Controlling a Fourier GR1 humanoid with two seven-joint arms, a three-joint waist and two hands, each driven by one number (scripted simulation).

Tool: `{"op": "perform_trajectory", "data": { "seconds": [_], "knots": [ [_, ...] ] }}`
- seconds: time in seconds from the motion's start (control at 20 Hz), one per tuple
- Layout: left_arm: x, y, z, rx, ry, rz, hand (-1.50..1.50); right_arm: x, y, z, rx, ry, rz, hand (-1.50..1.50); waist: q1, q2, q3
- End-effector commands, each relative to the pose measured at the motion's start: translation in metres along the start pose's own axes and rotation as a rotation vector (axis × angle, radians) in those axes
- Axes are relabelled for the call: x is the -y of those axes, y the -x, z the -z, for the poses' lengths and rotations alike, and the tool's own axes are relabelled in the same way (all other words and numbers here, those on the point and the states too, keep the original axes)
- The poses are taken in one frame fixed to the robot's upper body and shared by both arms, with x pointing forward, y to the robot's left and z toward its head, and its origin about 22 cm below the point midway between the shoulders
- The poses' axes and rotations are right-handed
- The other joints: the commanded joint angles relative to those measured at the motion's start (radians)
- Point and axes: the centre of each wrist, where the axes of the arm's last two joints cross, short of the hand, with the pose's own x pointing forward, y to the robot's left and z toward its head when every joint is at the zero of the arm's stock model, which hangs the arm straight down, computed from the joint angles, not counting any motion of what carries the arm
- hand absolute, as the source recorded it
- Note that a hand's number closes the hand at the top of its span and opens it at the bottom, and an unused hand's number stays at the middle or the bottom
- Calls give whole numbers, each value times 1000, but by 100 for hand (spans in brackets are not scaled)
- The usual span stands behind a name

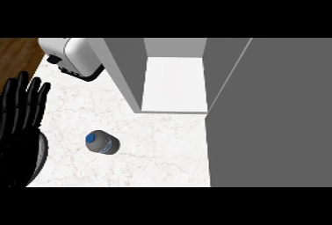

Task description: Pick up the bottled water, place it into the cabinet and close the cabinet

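Left hand (23, 115) at the left edge of the frame, resting, fingers straight and spread wide, pointing up, holding nothing. Bottled water (102, 143) standing on the white marbled desk (162, 154), lower left of centre, blue cap facing up, just right of the hand and apart from it. Cabinet (174, 79) at upper centre, open, white floor inside bare, grey door (272, 114) filling the right side. White appliance (74, 57) at upper left of the desk. Right hand out of sight.
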Motion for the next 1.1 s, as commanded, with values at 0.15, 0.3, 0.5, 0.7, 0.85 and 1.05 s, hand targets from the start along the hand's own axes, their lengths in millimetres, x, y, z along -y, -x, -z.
{"op": "perform_trajectory", "data": {
  "seconds": [0.15,0.3,0.5,0.7,0.85,1.05],
  "knots": [
    [-17,-8,4,61,124,-60,-150,3,-9,-34,0,-41,91,-150,-24,-21,-3],
    [-11,8,-16,-169,170,-176,-150,-20,5,-37,-238,-144,235,-150,-11,-15,-3],
    [-29,-13,-39,-221,177,-186,-150,-4,-28,-60,-254,-124,263,-150,-15,-24,-3],
    [-19,-26,-59,-226,165,-182,-150,5,-56,-81,-289,-135,276,-150,-18,-23,-2],
    [-17,-39,-68,-246,155,-196,-150,-6,-72,-83,-261,-144,285,-150,-15,-22,-3],
    [-19,-29,-64,-266,132,-141,-150,-4,-79,-87,-271,-147,276,-150,-19,-22,-3]
  ]
}}
